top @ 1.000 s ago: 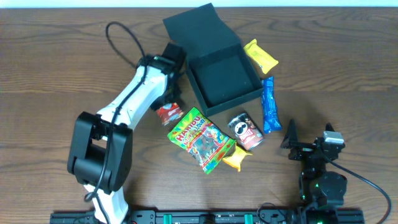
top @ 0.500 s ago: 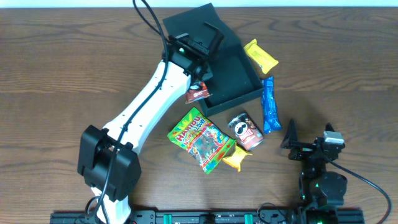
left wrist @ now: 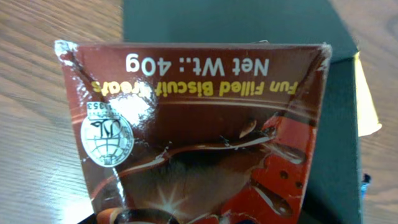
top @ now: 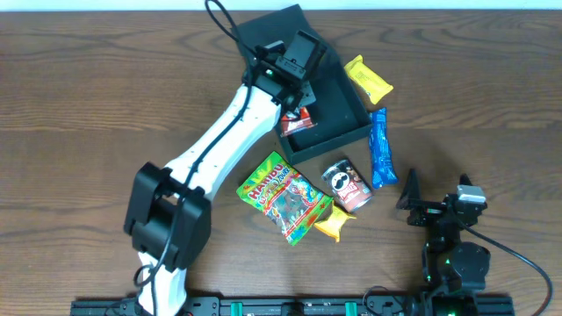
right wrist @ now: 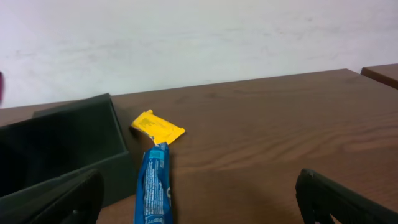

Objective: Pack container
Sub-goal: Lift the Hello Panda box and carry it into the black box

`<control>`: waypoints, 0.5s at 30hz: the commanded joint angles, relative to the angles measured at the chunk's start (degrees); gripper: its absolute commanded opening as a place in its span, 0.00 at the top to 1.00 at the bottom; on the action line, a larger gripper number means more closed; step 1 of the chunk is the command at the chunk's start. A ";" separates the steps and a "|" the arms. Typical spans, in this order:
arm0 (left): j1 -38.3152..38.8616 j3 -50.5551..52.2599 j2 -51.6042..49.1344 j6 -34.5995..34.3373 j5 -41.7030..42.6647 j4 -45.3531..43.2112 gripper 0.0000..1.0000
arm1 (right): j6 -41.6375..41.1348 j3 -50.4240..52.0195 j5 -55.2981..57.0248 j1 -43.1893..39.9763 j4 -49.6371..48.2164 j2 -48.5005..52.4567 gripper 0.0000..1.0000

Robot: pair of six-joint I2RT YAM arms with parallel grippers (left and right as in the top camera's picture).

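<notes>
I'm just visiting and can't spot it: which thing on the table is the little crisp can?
Find the big dark square box in the overhead view. Just below its lower edge sits a small can, between the colourful gummy bag and the long blue packet. It alone is a cylinder, with a moustached face.

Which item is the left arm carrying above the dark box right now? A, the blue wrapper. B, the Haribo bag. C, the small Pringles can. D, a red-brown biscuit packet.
D: the biscuit packet fills the left wrist view, printed "Fun Filled Biscuit Treats", and the overhead view shows it at the tip of the left arm, above the open container.
</notes>
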State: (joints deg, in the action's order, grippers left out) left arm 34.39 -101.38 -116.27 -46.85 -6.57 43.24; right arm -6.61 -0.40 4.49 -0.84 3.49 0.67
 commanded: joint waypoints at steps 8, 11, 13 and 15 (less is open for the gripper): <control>0.52 -1.14 -6.64 -2.14 3.65 -1.97 0.50 | -0.61 0.09 0.15 -0.26 0.22 -0.35 0.01; 0.52 -1.14 -8.20 -3.56 3.65 -2.01 0.50 | -0.61 0.09 0.15 -0.26 0.22 -0.33 0.01; 0.52 -1.11 -9.05 -4.07 3.76 -1.84 0.49 | -0.61 0.09 0.15 -0.26 0.22 -0.35 0.01; 0.52 -1.11 -9.90 -4.66 4.61 -1.44 0.49 | -0.61 0.09 0.15 -0.26 0.22 -0.35 0.01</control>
State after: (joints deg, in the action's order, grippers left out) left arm 34.85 -101.41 -124.81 -49.80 -2.81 41.34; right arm -6.61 -0.40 4.49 -0.84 3.46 0.67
